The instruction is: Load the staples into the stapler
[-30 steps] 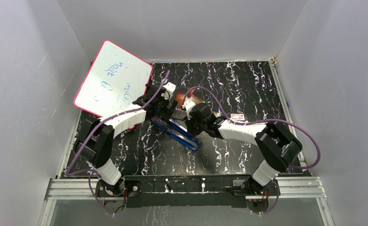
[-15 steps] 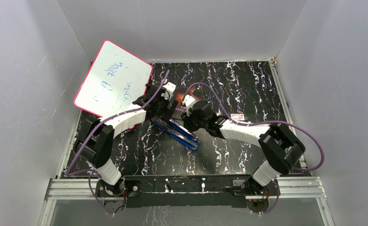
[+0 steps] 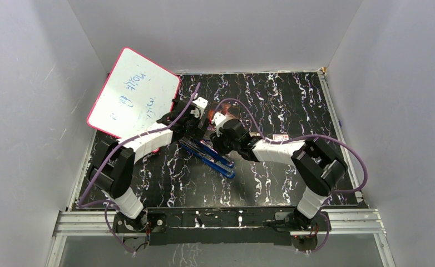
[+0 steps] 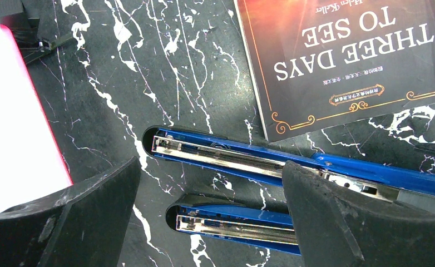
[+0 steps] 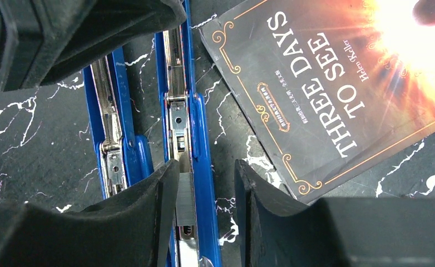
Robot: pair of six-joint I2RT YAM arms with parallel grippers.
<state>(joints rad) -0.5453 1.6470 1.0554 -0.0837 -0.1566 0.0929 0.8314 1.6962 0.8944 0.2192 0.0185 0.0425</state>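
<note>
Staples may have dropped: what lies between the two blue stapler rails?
Nothing: the left wrist view shows only bare table between the upper rail and lower rail, up to where a finger of the left hand covers them.

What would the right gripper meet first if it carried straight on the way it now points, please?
Most likely the open blue stapler, which lies straight ahead of the right gripper, in line with the gap between its tips, though depth is unclear.

Robot lab test cell, not a home. Black marble-pattern worktop [image 3: 293,100] boxed by plain white walls [image 3: 221,33] on three sides. Aluminium rail [image 3: 215,219] at worktop's near edge carries left arm [image 3: 143,142], right arm [image 3: 282,150], purple cables [image 3: 366,173]. Pink-rimmed whiteboard [image 3: 133,94] leans at worktop's far-left corner.
</note>
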